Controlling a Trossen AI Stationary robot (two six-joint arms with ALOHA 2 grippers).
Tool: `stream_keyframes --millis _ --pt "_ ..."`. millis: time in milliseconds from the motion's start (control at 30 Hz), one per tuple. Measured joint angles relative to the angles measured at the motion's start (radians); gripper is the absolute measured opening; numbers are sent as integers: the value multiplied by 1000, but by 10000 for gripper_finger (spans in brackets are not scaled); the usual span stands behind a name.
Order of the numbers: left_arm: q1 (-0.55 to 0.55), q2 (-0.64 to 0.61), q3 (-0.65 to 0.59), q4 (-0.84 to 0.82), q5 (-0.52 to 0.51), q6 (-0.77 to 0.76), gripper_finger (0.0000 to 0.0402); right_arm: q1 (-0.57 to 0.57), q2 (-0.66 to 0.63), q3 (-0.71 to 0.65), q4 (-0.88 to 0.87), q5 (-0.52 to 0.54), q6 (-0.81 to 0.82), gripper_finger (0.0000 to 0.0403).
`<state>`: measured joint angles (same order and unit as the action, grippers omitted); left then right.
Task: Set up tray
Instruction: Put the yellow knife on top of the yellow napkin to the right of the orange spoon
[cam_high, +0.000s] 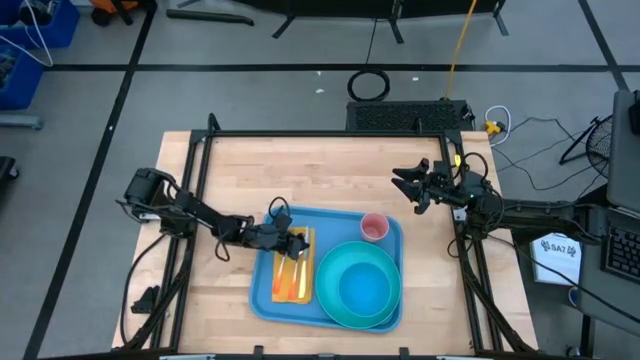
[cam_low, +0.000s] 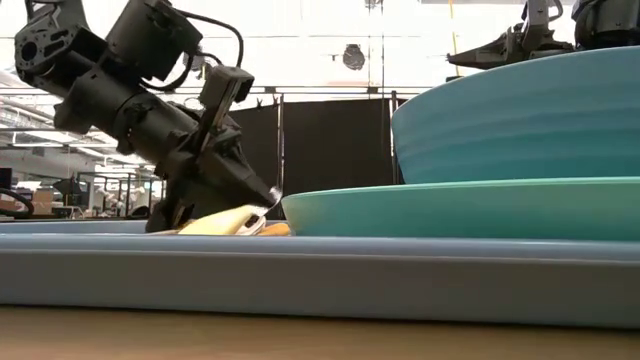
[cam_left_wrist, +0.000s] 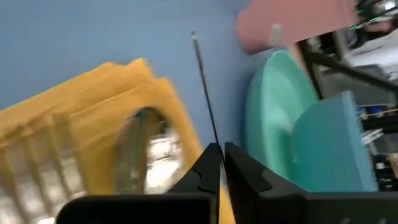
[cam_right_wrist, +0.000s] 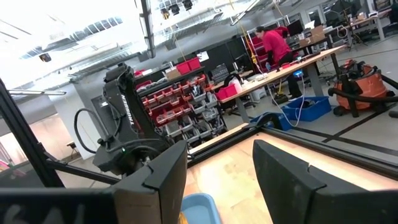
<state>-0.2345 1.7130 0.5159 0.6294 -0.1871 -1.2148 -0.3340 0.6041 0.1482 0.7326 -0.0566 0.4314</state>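
The tray (cam_high: 262, 300) lies at 6 o'clock on the surface (cam_high: 300, 170), long axis running 3 to 9. It carries bowl (cam_high: 365, 285), napkin (cam_high: 290, 278) and cup (cam_high: 374, 227). The left claw (cam_high: 297, 246) sits directly over the napkin, pinched onto a thin utensil (cam_left_wrist: 205, 99). The right claw (cam_high: 408, 186) waits spread at 2 o'clock, holding nothing and farther off.

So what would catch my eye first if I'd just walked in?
Probably the big blue tray at the near edge of the wooden table, carrying a turquoise bowl on a plate, a pink cup and a yellow napkin with cutlery. The left gripper is down at that napkin, fingers pinched together, while the right gripper waits open above bare table.
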Motion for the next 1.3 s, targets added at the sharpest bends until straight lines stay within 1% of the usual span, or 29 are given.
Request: stream_keyframes --millis 200,467,733,933,1133,1300 --pt "17 0 0 -11 37 2 17 0 0 0 1 1 -1 173" --pt "41 1 -2 16 49 35 52 0 0 0 1 2 -2 173" --pt "44 1 -2 29 73 39 74 0 0 0 1 3 -6 173" --pt "44 3 -3 87 86 72 103 0 0 0 1 3 -6 173" --pt "45 3 -3 49 86 49 135 0 0 0 4 3 -6 173" --pt "45 3 -3 46 86 42 153 0 0 0 4 3 -6 173"
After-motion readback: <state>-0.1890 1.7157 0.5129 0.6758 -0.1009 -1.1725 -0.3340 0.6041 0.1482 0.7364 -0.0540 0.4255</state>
